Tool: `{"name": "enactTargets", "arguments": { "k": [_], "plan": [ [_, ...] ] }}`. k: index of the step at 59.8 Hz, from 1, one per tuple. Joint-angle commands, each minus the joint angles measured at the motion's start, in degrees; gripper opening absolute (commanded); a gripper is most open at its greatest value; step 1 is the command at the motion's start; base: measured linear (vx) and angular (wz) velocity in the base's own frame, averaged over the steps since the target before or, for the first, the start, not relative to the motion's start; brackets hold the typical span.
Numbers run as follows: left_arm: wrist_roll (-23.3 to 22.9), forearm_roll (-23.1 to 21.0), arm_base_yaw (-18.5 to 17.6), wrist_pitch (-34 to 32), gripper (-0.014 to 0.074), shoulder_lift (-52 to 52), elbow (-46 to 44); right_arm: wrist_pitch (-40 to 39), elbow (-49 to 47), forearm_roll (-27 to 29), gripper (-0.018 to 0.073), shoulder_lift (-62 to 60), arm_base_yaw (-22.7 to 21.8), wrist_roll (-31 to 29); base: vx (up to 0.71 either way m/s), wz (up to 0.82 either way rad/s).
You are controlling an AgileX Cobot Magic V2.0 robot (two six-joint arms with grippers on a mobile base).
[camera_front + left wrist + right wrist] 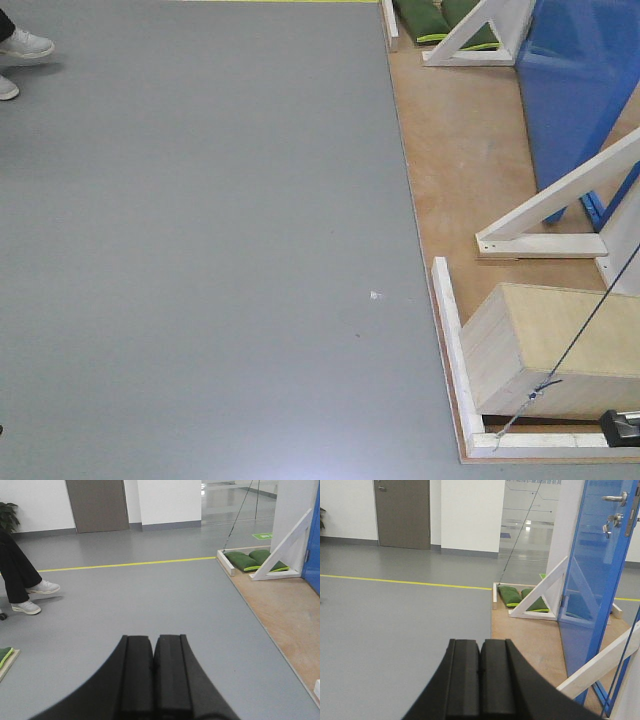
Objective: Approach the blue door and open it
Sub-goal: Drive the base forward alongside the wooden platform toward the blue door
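Jaws of both arms were pressed together, empty. Ahead, the blue door [592,580] stood just beside the white braced frame [538,588], lever handle [615,498] untouched; approach judged unfinished, opening not yet begun.

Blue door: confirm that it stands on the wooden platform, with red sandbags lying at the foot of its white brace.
One detail is wrong: the sandbags are green, not red, as the right wrist view shows. The rest holds: the blue door stands on the wooden platform, and the bags lie at the foot of its white brace.
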Motion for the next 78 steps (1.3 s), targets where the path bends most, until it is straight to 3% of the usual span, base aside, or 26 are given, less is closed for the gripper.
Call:
{"name": "enactTargets", "arguments": {
  "k": [1, 78],
  "plan": [
    [-0.18, 0.00, -0.44, -4.81, 0.0070, -0.81, 0.34, -4.51, 1.15, -0.06, -0.0008, -1.03, -0.17, -0.24, 0.00, 0.00],
    [-0.18, 0.00, -0.44, -4.81, 0.0070, -0.81, 0.34, -4.51, 1.15, -0.06, -0.0008, -1.03, -0.17, -0.24, 0.02, 0.00]
  ]
}}
